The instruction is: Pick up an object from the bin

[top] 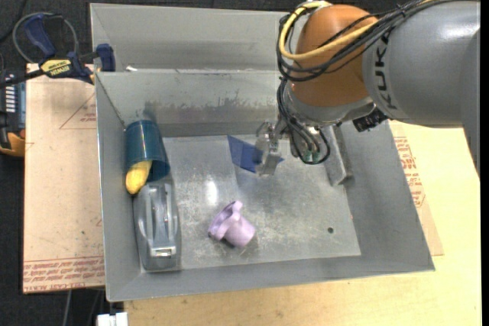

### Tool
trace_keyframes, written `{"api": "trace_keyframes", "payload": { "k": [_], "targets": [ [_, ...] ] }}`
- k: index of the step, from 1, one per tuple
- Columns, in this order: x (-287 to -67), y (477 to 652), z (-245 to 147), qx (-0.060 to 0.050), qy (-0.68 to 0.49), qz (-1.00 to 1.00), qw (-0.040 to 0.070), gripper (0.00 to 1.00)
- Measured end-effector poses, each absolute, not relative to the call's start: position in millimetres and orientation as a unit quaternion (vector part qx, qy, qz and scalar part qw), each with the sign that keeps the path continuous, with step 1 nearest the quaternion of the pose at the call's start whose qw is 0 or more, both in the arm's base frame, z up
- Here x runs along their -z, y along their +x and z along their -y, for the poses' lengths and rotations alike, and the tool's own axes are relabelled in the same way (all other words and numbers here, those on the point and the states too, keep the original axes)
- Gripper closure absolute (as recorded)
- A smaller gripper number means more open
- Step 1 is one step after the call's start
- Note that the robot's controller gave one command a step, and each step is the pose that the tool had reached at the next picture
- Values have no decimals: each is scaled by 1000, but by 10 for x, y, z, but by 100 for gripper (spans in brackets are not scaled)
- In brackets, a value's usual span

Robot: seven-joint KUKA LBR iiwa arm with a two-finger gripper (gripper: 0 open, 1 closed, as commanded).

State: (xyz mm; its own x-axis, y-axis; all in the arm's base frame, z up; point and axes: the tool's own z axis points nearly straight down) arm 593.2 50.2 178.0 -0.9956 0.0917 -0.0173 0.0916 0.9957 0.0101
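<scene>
**A:** What lies nearest the tool?

**B:** A small, angular blue piece [244,153], at the back middle of the bin [114,202], near the foot of the far wall. It is just beside the tool's [304,172] finger [268,153] on the view's left, on that finger's outer side. I cannot tell whether the two touch.

**A:** And the tool itself?

**B:** Wide. Its two fingers stand well apart, low over the bin floor, and the gap between them is over bare grey metal. The blue piece is not in that gap.

**A:** Anything in the way?

**B:** The arm's orange cover [330,50] and its looped cables [294,34] hang over the back right of the bin and hide part of the far wall there. Around the blue piece the floor is bare metal.

**A:** What else is in the bin?

**B:** Along the left wall a teal cylinder [145,145] lies on its side. A yellow banana-shaped thing [137,177] touches its near end. Just in front of those, a clear plastic object [157,229] lies lengthwise by the same wall. Towards the front middle a lilac lump [233,225] lies by itself, well apart from the tool and from the things on the left.
</scene>
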Motion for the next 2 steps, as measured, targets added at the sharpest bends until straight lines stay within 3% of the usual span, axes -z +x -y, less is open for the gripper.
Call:
{"api": "trace_keyframes", "payload": {
  "k": [1,2],
  "targets": [
    [-1961,5956,-477,-5,69,-998,4,100],
    [-1277,5577,77,-5,30,-1000,8,100]
  ]
}}
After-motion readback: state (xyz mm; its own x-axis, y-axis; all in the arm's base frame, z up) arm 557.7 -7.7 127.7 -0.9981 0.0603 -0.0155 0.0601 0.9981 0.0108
